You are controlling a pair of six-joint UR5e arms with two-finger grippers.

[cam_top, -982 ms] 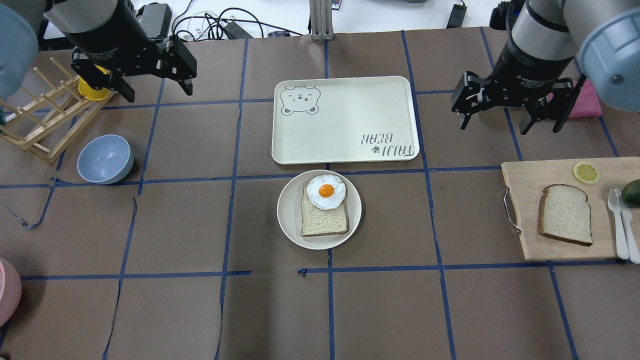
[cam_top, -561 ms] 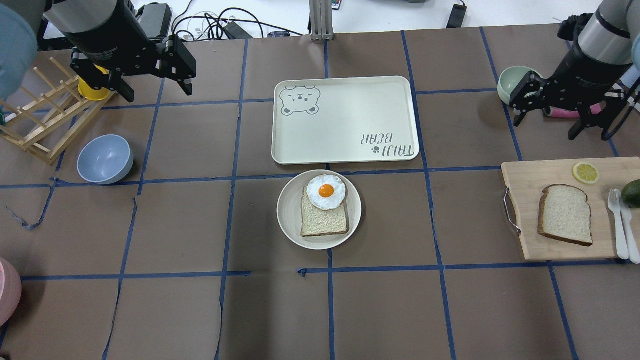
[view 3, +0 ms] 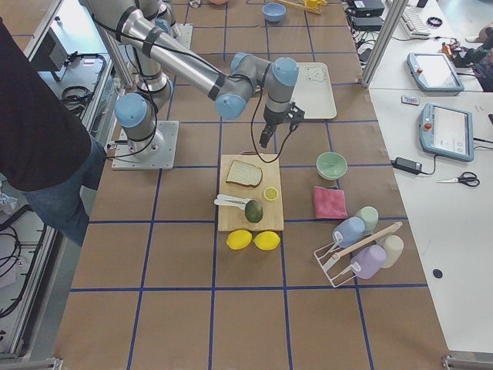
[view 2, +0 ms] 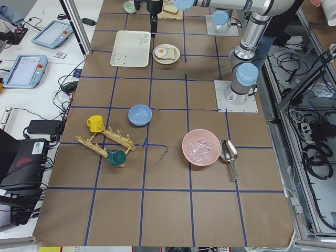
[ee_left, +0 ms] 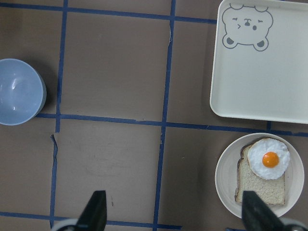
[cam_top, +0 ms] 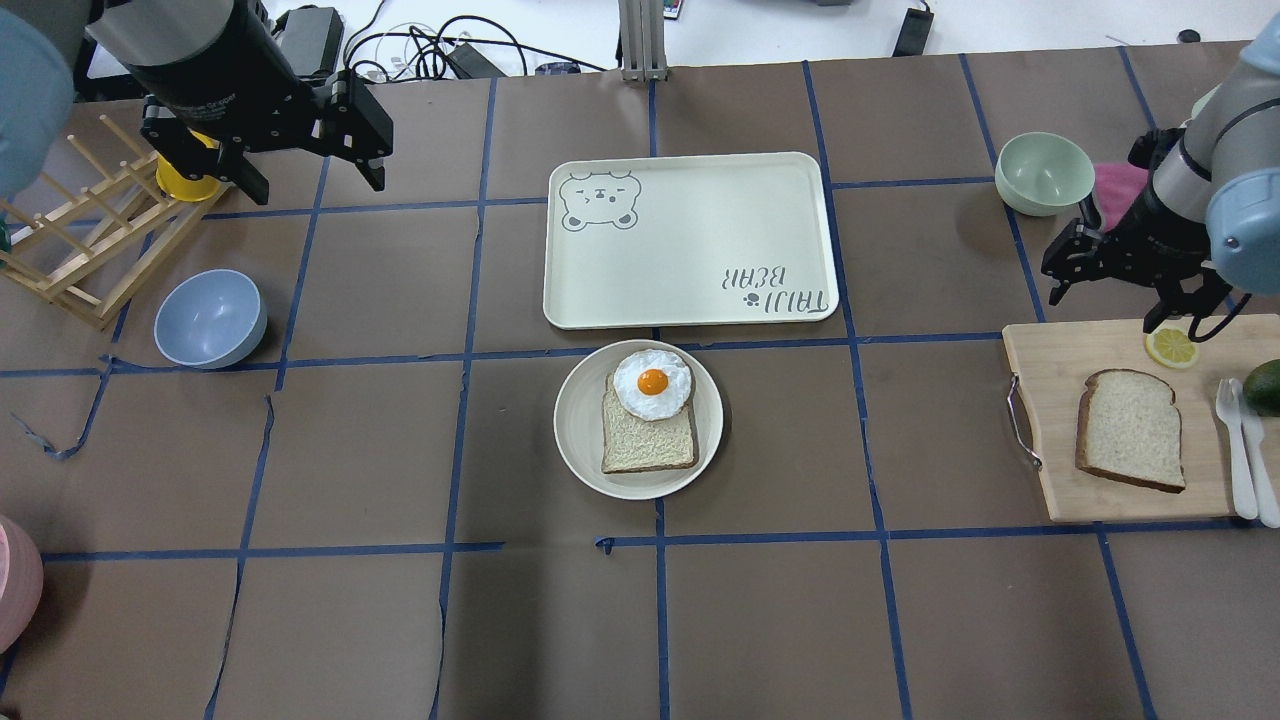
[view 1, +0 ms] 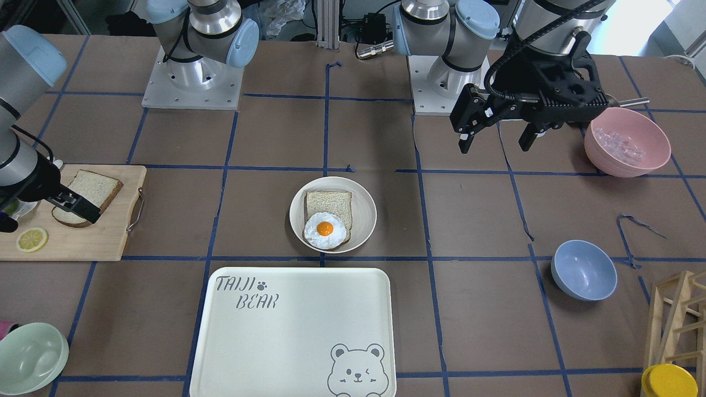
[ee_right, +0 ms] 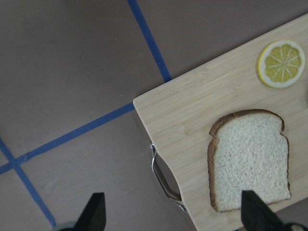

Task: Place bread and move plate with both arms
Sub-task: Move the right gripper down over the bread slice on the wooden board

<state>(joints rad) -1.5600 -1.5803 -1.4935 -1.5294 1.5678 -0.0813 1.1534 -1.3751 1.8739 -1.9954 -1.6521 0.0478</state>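
Note:
The bread (cam_top: 1130,430) lies flat on a wooden cutting board (cam_top: 1050,380) at the right; it also shows in the right wrist view (ee_right: 250,161) and the front view (view 1: 88,193). The plate (cam_top: 575,430) sits mid-table and holds a paler slice with a fried egg (cam_top: 652,385). My right gripper (cam_top: 1105,308) is open and empty, above the board's far edge, short of the bread. My left gripper (cam_top: 312,185) is open and empty, high over the far left, well away from the plate (ee_left: 226,178).
A cream bear tray (cam_top: 690,240) lies just beyond the plate. A blue bowl (cam_top: 210,318), wooden rack (cam_top: 80,240) and yellow cup (cam_top: 185,180) stand at the left. A green bowl (cam_top: 1045,172) and pink cloth (cam_top: 1115,185) are far right. A lemon slice (cam_top: 1170,346), avocado (cam_top: 1265,385) and white utensils (cam_top: 1240,450) share the board.
My right gripper has swung right and nearer, down to the cutting board's far edge, uncovering the green bowl. The left arm, bread and plate have not moved.

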